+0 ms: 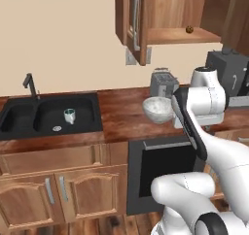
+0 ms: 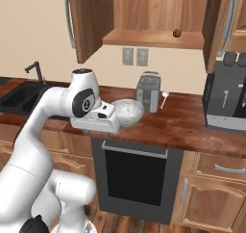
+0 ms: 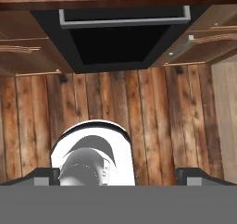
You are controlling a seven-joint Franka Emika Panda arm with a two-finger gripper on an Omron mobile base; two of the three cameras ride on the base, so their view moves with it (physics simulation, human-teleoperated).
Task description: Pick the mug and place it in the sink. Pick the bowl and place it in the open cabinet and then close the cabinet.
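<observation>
1. the mug (image 1: 70,115) stands upright in the right basin of the sink (image 1: 19,127), near the round drain, so by the look of it the first half of the job is done.
2. the bowl (image 1: 158,109) sits on the desk (image 1: 121,117) just in front of the toaster (image 1: 163,83), right way up and apart from the arm; it looks like the next thing to go for.
3. the gripper (image 3: 118,176) points straight down past the desk edge, over the wooden floor (image 3: 152,112) in front of the dark oven (image 3: 115,47); its jaws stand wide with nothing between them, ready for the bowl's broad rim.
4. in the right base view the hand only lines up beside the bowl; it hangs over the floor, well short of the desk, so i judge it needs to lift and move in over the bowl.
5. the cabinet (image 2: 158,15) above hangs open, both doors swung out, its shelf bare but for a small brown ball (image 2: 177,32) toward the right, leaving room for the bowl.
</observation>
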